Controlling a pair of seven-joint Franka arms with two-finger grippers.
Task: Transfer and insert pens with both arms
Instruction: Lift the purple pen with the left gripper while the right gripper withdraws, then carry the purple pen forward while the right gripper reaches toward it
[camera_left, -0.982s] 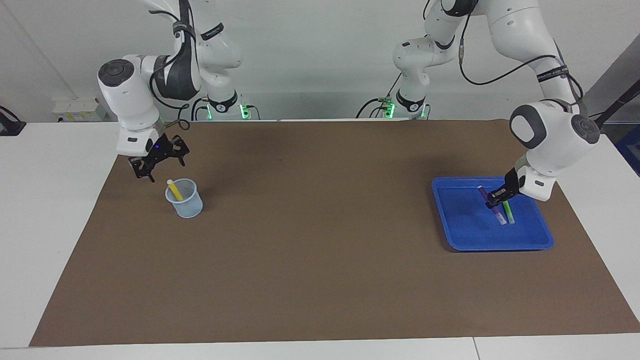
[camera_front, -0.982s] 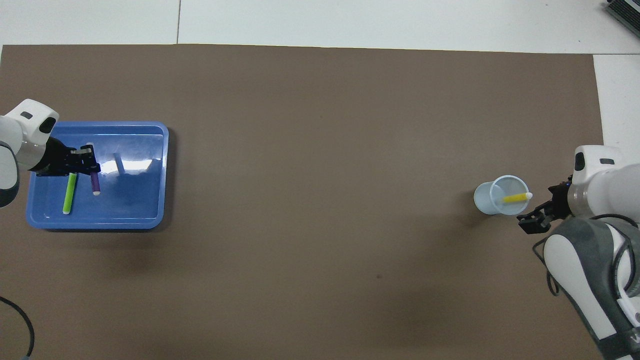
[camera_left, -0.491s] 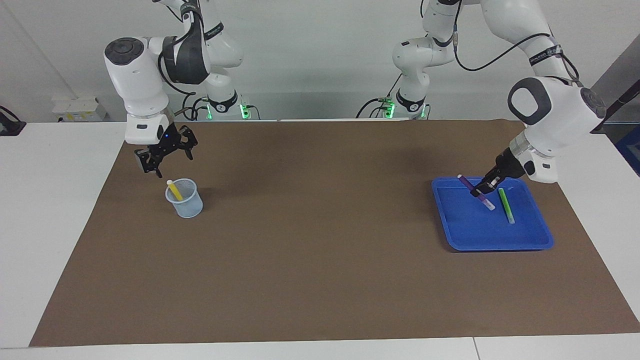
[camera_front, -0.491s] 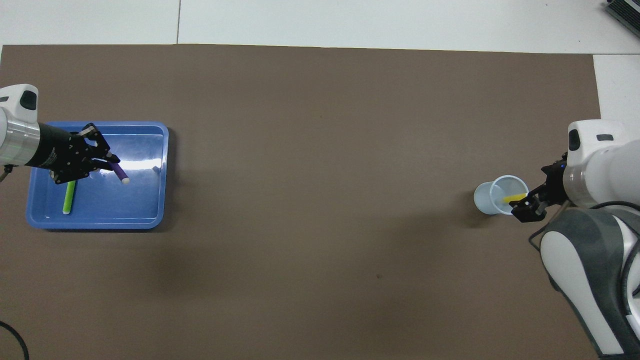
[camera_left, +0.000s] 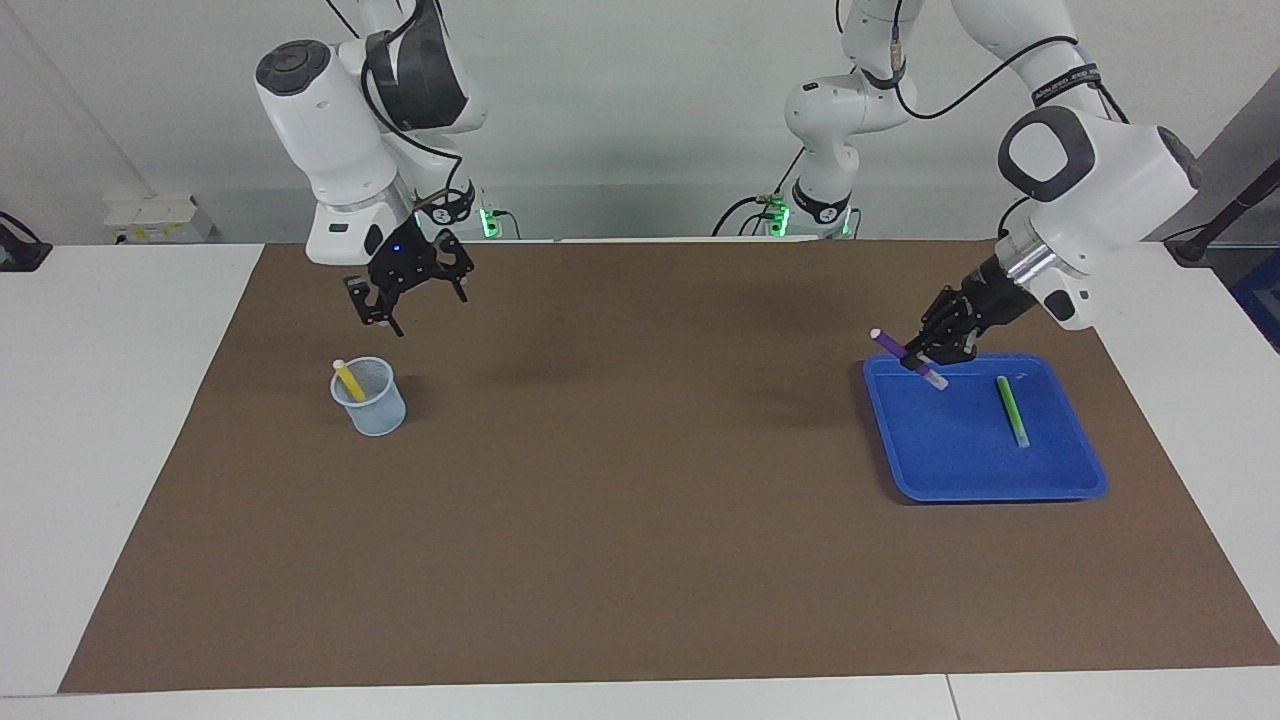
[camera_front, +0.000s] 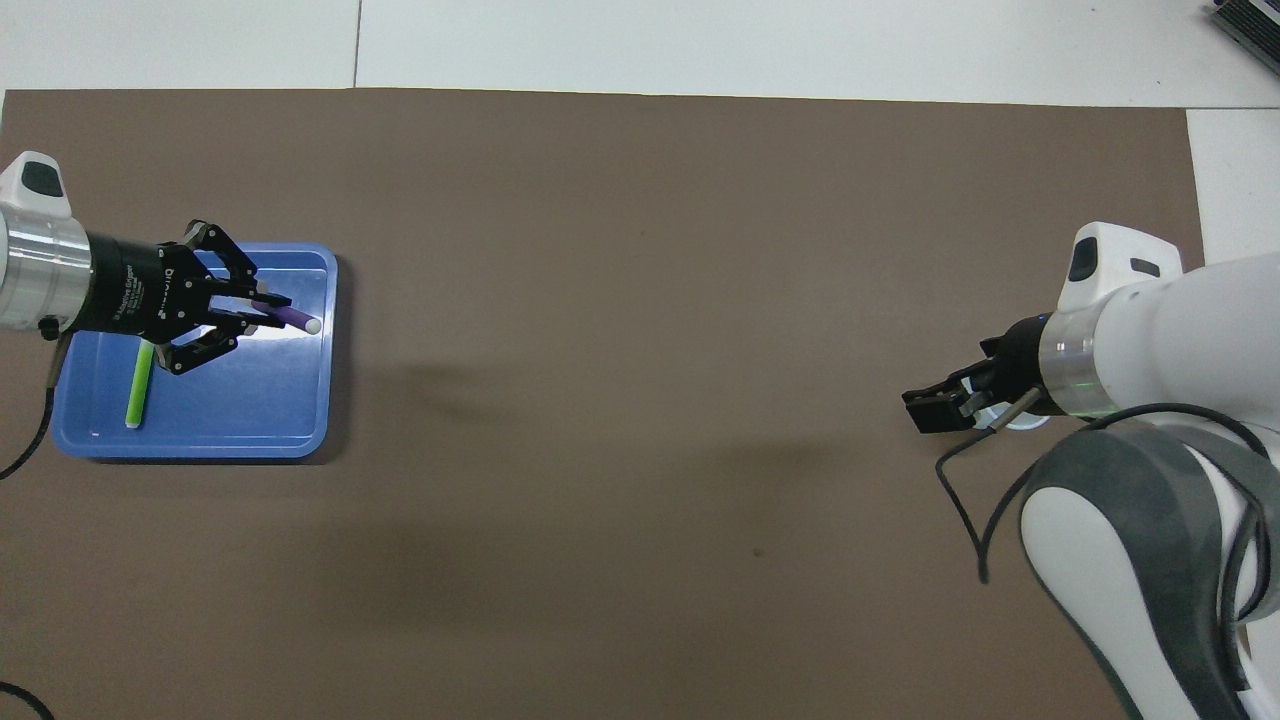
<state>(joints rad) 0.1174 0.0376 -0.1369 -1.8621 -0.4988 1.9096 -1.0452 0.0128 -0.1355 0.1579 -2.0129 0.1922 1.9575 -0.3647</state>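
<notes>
My left gripper is shut on the purple pen, holding it tilted in the air over the blue tray's edge that faces the table's middle. The green pen lies flat in the tray. The yellow pen leans in a pale blue cup at the right arm's end. My right gripper hangs open and empty above the mat, beside the cup toward the middle. In the overhead view it hides most of the cup.
A brown mat covers most of the white table. The white bases of my two arms, with green lights, stand at the robots' edge of the table. A black cable loops from the right arm.
My left gripper has lifted the purple pen out of the tray and carried it toward the table's middle. My right gripper has risen and swung from beside the cup toward the middle.
</notes>
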